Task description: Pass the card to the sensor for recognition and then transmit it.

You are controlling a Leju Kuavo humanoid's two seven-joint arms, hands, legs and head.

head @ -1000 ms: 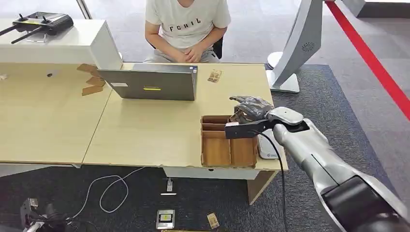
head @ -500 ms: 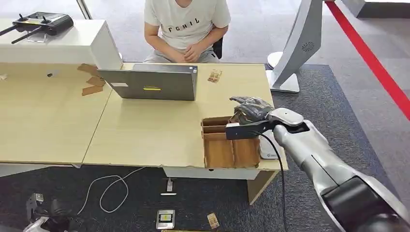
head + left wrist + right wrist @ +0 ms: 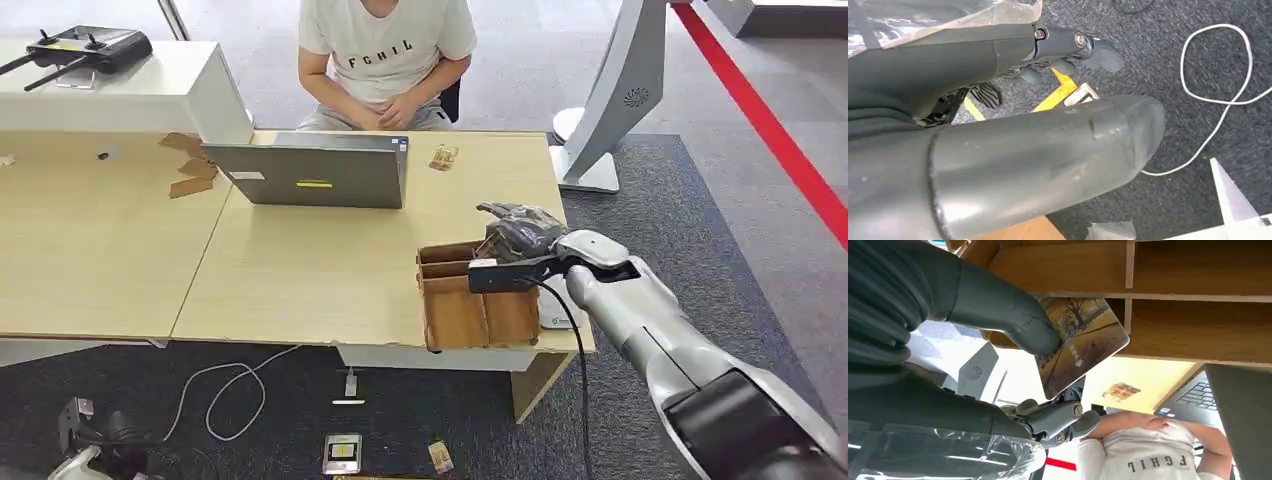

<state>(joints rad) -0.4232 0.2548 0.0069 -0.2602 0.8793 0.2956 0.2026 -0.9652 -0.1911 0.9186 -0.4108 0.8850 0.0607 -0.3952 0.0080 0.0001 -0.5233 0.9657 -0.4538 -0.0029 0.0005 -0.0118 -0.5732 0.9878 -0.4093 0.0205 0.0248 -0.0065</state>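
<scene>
Right wrist view showed the card (image 3: 1083, 342) pinched between the thick thumb and the darker fingers (image 3: 1058, 417) of the right hand (image 3: 1013, 365), still partly down in the divided wooden tray (image 3: 1198, 325). To do this step well, the hand needed, in my judgement, to keep that pinch firm, carry the card level out of the tray, and bring its flat face squarely over the white sensor pad (image 3: 557, 305), which lay on the table (image 3: 300, 270) just beside the hand. In the head view the right hand (image 3: 520, 232) hovered above the tray's far end. Beyond it sat a laptop (image 3: 320, 172) and a seated person (image 3: 385, 55). The left hand (image 3: 1068, 47) hung over the carpet, fingers loosely curled in, holding nothing.
</scene>
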